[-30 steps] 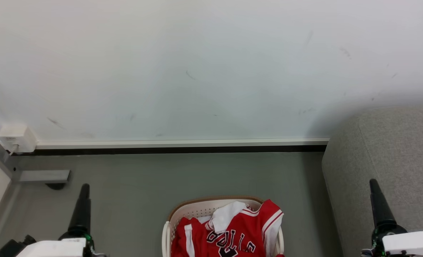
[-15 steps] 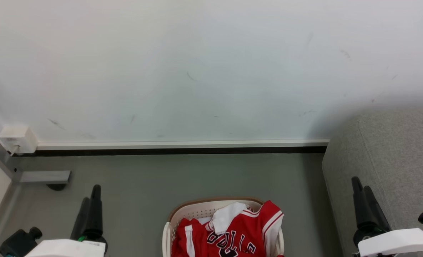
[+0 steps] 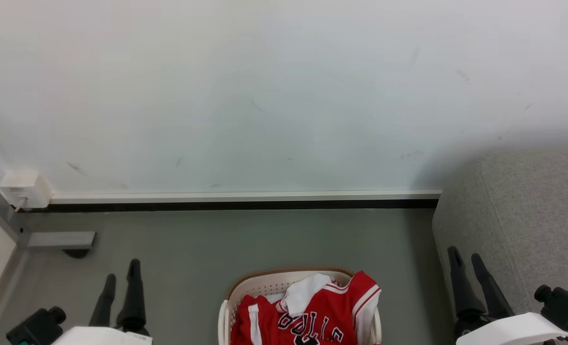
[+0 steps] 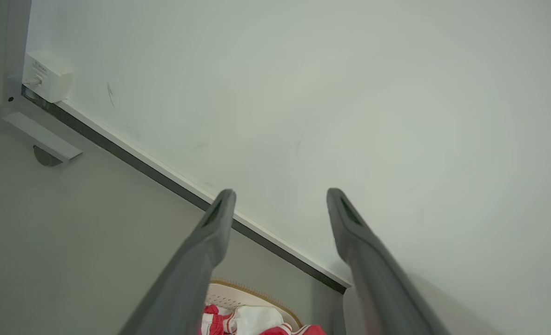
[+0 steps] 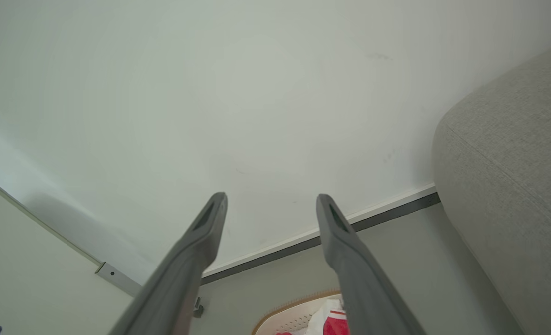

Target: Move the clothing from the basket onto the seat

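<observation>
The red jersey point(image 3: 322, 316) with white trim and black lettering lies bunched in the cream basket point(image 3: 250, 287) on the floor at the bottom centre of the head view; its lower part is cut off by the frame. The grey seat point(image 3: 528, 225) rises at the right. My left gripper point(image 3: 121, 269) hangs open to the left of the basket, holding nothing. My right gripper point(image 3: 466, 256) is open beside the seat's edge, right of the basket, holding nothing. The left wrist view catches the basket point(image 4: 261, 298) and jersey point(image 4: 298, 330) between open fingers; the right wrist view shows the basket point(image 5: 294, 304), jersey point(image 5: 338, 323) and seat point(image 5: 512, 186).
A white wall point(image 3: 264, 96) with a dark skirting strip point(image 3: 240, 204) stands behind the basket. A small white box point(image 3: 22, 189) sits on the wall at the left, above a grey metal bracket point(image 3: 58, 238). Grey floor point(image 3: 264, 239) lies around the basket.
Both grippers have turned at the wrist so their two fingers now show spread apart, and both have drawn inward and lower in the view. The head camera has tilted slightly.
</observation>
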Controlling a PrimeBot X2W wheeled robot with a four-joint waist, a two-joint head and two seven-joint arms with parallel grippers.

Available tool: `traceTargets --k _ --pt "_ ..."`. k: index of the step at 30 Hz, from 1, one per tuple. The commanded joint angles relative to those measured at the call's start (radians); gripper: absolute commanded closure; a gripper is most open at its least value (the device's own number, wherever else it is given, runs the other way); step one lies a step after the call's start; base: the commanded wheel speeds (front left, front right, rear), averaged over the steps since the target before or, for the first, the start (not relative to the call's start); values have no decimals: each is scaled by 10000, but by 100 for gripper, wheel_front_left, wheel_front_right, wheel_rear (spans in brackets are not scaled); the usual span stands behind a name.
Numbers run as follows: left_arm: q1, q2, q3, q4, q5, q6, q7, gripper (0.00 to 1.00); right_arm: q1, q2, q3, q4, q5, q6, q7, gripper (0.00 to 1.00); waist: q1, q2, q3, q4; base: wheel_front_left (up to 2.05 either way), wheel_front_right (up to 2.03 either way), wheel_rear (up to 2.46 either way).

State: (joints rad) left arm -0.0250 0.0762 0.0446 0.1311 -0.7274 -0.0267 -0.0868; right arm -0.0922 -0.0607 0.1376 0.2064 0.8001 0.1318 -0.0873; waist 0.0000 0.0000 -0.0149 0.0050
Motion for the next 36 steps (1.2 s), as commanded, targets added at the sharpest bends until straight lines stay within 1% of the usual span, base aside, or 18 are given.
traceTargets --k 1,8,20,36 --pt "-10 150 -35 -94 405 45 -108 0 -48 -67 72 -66 -290 -8 -97 0 0 0 2 -5 0 0 0" --pt "54 238 -122 -176 1160 232 -329 0 -109 -45 269 185 -992 -10 -320 0 0 0 34 -19 0 0 0" --pt "147 312 -277 -284 2418 405 -653 0 -169 34 456 191 -2171 -11 -645 0 0 0 92 -62 0 0 0" --pt "299 348 -325 -455 3974 502 -1045 0 -126 96 458 308 -3525 -14 -1029 0 0 0 116 -157 0 0 0"
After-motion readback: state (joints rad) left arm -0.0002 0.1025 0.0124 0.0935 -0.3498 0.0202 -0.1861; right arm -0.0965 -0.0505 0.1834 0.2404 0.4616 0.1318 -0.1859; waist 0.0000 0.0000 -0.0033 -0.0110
